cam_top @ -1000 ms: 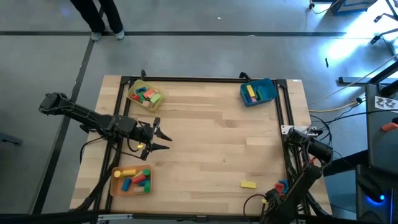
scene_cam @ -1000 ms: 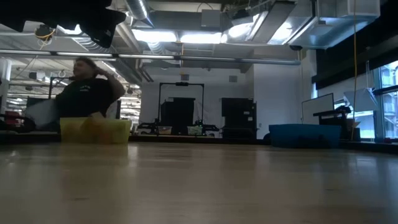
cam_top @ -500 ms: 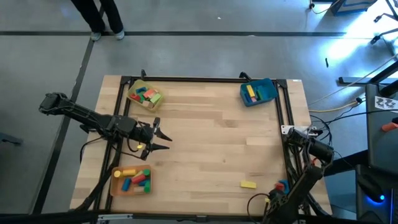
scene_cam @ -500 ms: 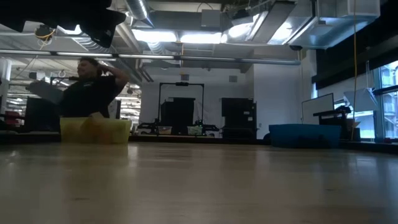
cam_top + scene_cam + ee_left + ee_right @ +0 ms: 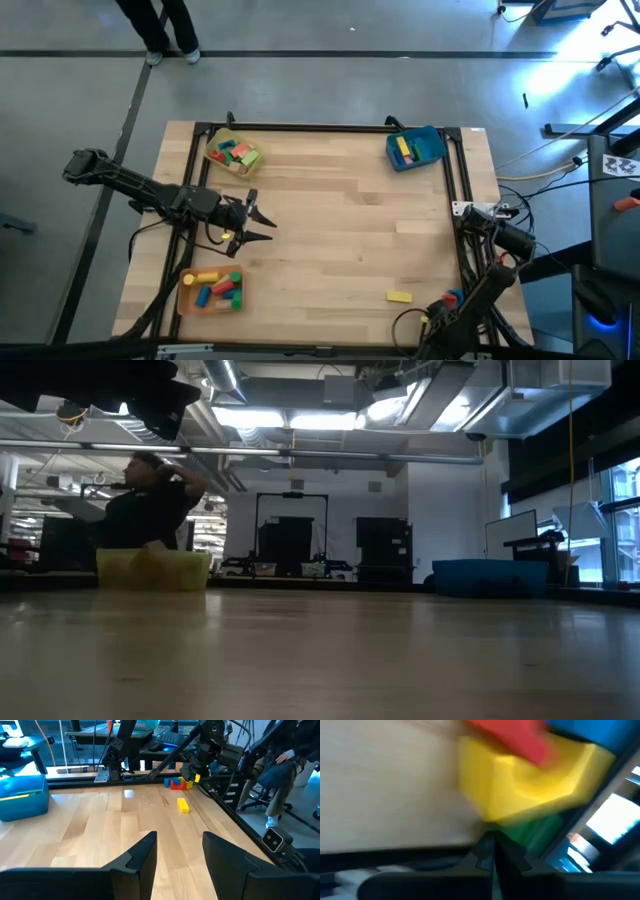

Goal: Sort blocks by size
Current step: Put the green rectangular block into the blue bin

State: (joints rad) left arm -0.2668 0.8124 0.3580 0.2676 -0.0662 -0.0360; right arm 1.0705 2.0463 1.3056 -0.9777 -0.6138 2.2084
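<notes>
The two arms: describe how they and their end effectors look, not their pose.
Both arms are dark, near-black jointed links. The left end effector ends in two slim, pointed dark fingers, which look broad and matte in the left wrist view, with a small yellow spot beside them. The right arm has a pale patch near its wrist, and dark cables loop at its base.

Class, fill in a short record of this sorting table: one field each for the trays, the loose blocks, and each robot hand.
Yellow tray: far left corner, mixed blocks
Blue tray: far right corner, yellow block inside
Orange tray: near left, mixed blocks
Loose yellow block: near right, on bare wood
Left hand: open, empty, left side of table
Right hand: shut, at the near-right block cluster
</notes>
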